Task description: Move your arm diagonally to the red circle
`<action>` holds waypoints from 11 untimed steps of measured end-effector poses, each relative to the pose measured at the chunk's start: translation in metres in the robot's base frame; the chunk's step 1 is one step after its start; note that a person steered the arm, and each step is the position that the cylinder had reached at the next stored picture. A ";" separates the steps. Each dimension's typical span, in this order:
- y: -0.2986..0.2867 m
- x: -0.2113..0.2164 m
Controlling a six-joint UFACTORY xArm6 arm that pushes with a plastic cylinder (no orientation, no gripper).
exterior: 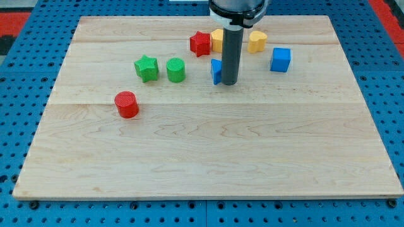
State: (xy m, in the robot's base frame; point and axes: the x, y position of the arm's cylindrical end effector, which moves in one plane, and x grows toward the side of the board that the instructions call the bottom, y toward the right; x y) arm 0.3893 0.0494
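Rod, dark and straight, comes down from the upper centre of the frame, and my tip (pixel 229 83) rests on the pale wooden board (pixel 208 157) a little above its middle. It has no jaws and holds nothing. Touching or just beside the rod on its left is a blue plastic block (pixel 216 70), mostly hidden, so its shape cannot be told. Behind the rod's upper part sits a yellow block (pixel 217 39), also partly covered, with a red star-shaped block (pixel 200 43) just left of it and a yellow heart-like block (pixel 256 41) to the right. Further right stands a blue cube (pixel 281 59). Left of my tip lie a green cylinder (pixel 175 69) and, beside it, a green star block (pixel 146 67).

The red circle, a short red cylinder (pixel 127 104), stands upright in the left-centre of the frame, well apart from my tip, down and to the left of it. Its round top faces up, so it has no long axis across the board.

The board is made of joined light planks and lies on a blue perforated table (pixel 25 69); a red patch (pixel 17 16) shows at the upper left corner
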 end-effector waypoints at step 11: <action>0.270 -0.063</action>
